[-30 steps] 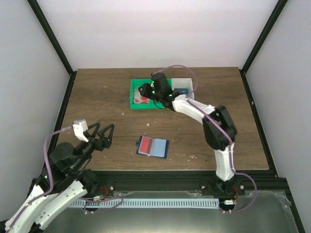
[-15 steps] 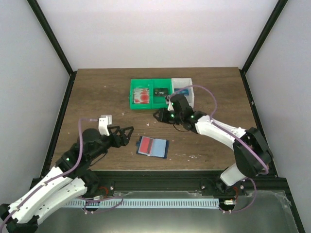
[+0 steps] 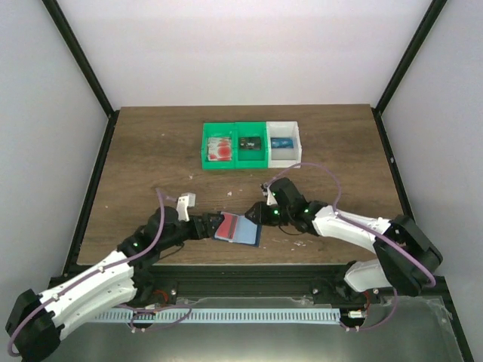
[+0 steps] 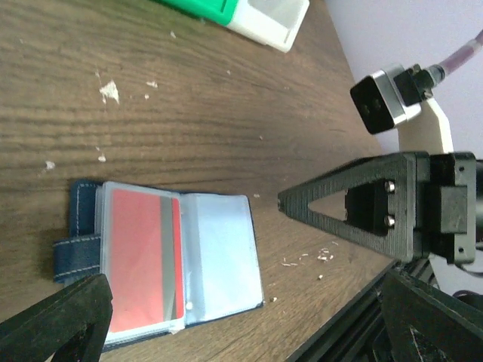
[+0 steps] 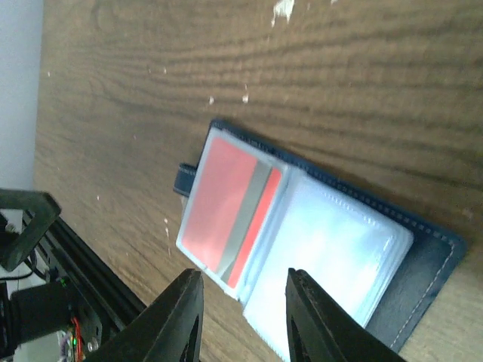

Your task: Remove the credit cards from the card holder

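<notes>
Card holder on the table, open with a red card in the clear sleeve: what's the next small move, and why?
Probably lower the left gripper onto the strap edge of the card holder to pin it. The holder lies unheld and flat, the red card sits fully inside its sleeve, and the right gripper hovers over it, narrowly open, holding nothing.

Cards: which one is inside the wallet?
The red card with the grey stripe, in the wallet's clear pocket; the other cards lie in the bins.
</notes>
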